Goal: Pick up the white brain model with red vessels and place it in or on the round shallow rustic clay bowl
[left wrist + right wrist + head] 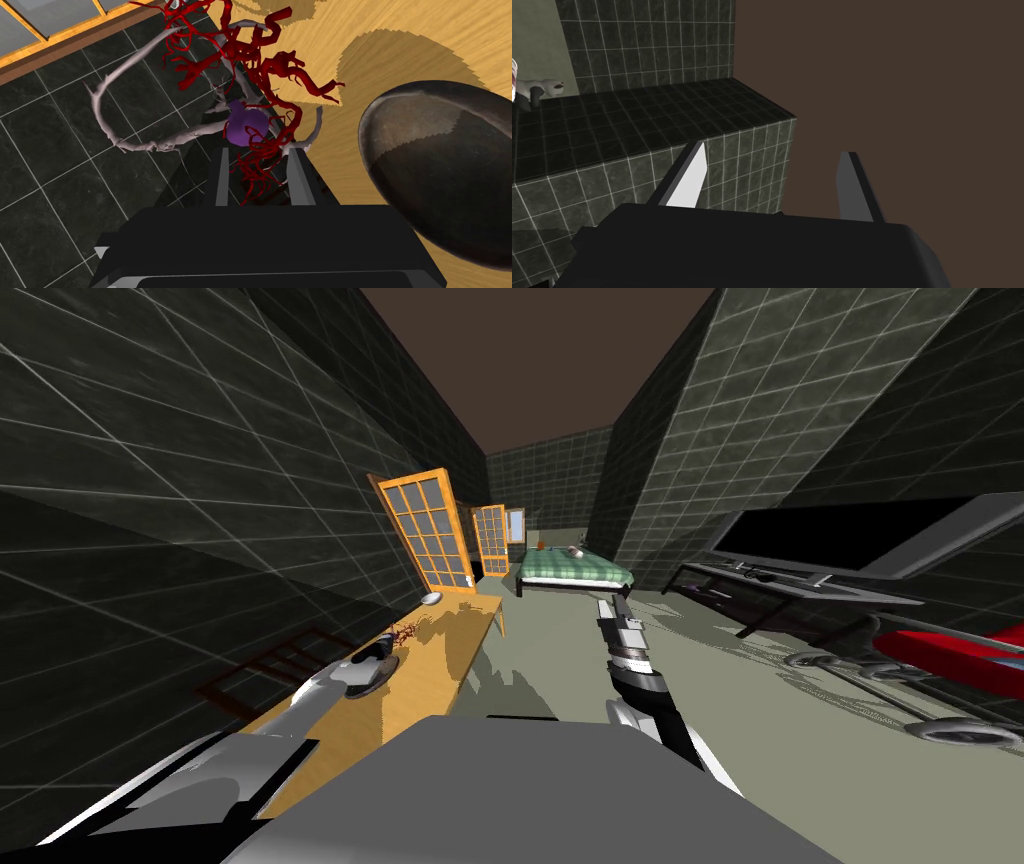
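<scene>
Between the narrowed fingers of the left gripper [259, 151] sits a tangle of red vessels: it grips the brain model [245, 125], which shows pale grey looping strands, branching dark red vessels and a purple lump at its middle. It is at the wooden worktop's [400, 30] left edge, just beside the dark round bowl [440, 170]. Off to the right, the right gripper [773, 150] is spread open.
</scene>
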